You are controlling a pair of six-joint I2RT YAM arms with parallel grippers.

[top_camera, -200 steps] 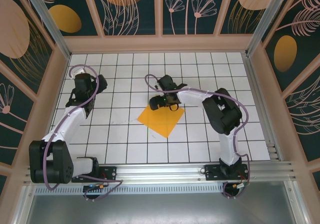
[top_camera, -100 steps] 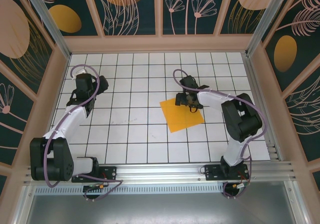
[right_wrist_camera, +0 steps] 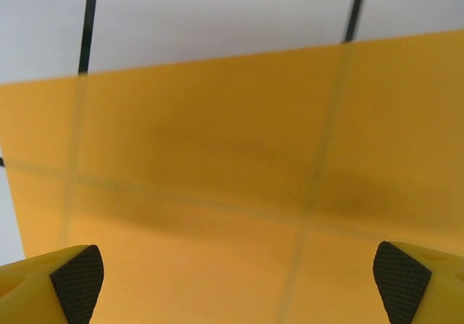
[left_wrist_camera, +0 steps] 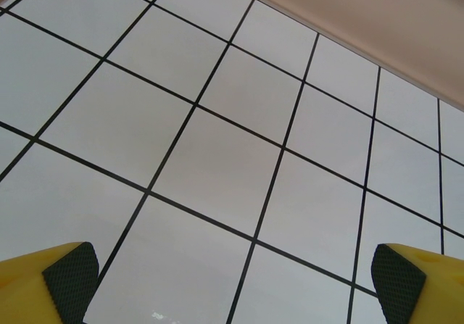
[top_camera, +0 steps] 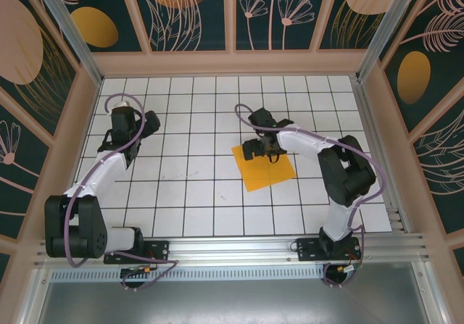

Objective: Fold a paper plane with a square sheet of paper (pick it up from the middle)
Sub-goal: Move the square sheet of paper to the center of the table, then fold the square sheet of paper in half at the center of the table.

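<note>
The square sheet of paper [top_camera: 265, 168] lies flat on the white grid table, orange-yellow, slightly turned, right of centre. My right gripper [top_camera: 259, 148] is over its far left part, pointing down. In the right wrist view the paper [right_wrist_camera: 232, 157] spreads under the open right gripper [right_wrist_camera: 239, 280], grid lines showing faintly through it and nothing between the fingertips [right_wrist_camera: 76, 277]. Whether the tips touch the sheet I cannot tell. My left gripper [top_camera: 134, 130] is far off at the table's left side; in its wrist view the left gripper [left_wrist_camera: 233, 273] is open over bare tiles.
The table [top_camera: 181, 193] is a white tiled surface boxed in by beige wooden walls [top_camera: 232, 63] with dark patterned panels. The back wall's foot [left_wrist_camera: 377, 19] runs close ahead of the left gripper. The right arm's elbow [top_camera: 348, 172] stands right of the paper.
The paper slid right from the table's centre and turned, dragged by the right gripper. That gripper then shifted slightly left and its jaws widened. The left arm barely moved.
</note>
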